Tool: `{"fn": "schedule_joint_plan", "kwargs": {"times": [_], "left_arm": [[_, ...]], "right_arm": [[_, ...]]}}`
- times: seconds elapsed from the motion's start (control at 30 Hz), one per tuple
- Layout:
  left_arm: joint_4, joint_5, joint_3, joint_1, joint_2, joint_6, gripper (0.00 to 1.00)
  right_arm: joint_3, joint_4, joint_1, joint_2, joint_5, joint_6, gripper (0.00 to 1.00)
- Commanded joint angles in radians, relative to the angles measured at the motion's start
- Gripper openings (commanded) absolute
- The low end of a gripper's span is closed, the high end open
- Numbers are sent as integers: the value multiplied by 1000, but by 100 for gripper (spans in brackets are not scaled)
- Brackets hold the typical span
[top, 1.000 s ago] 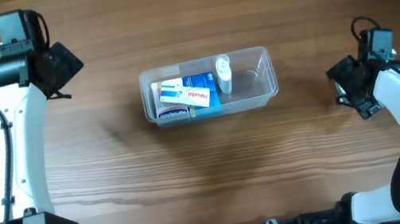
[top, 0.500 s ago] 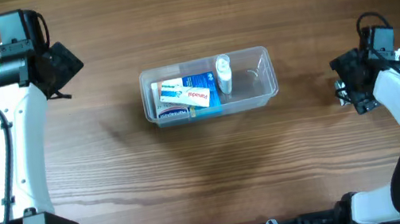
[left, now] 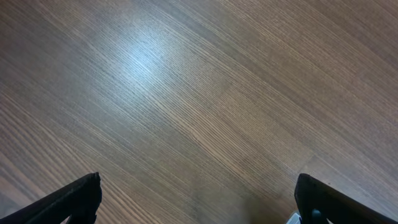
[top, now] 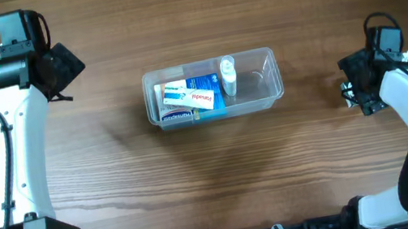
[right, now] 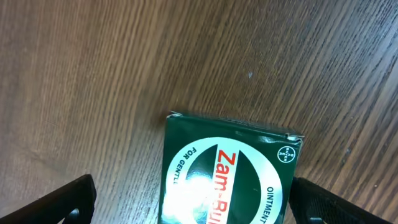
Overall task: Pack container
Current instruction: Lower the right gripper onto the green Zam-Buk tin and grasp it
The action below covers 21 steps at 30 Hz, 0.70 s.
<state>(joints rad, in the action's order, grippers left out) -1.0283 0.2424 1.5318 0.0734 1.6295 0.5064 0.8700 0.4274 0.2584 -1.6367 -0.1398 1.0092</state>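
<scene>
Green Zam-Bu ointment box below spread right gripper, left gripper spread too

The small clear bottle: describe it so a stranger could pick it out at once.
At the middle of the brown wooden table sits a clear rectangular plastic tub. Inside, just right of the blue and white cardboard boxes, is the small clear bottle. It alone is see-through with a white cap; its neighbours are flat printed boxes.
</scene>
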Motion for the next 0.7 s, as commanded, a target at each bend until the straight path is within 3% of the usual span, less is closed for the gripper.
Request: {"fn": "schedule_joint_plan", "kwargs": {"times": [0.0, 0.23, 0.37, 0.67], "left_arm": [[2, 13, 11, 3, -5, -4, 100], [2, 13, 11, 3, -5, -4, 100], [2, 13, 11, 3, -5, -5, 100], [2, 13, 11, 3, -5, -4, 100]], "right_arm": [[-6, -6, 4, -35, -29, 50, 100], [-6, -38, 4, -77, -29, 64, 98], [-6, -53, 4, -79, -29, 63, 84], [-6, -52, 4, -79, -43, 35, 76]]}}
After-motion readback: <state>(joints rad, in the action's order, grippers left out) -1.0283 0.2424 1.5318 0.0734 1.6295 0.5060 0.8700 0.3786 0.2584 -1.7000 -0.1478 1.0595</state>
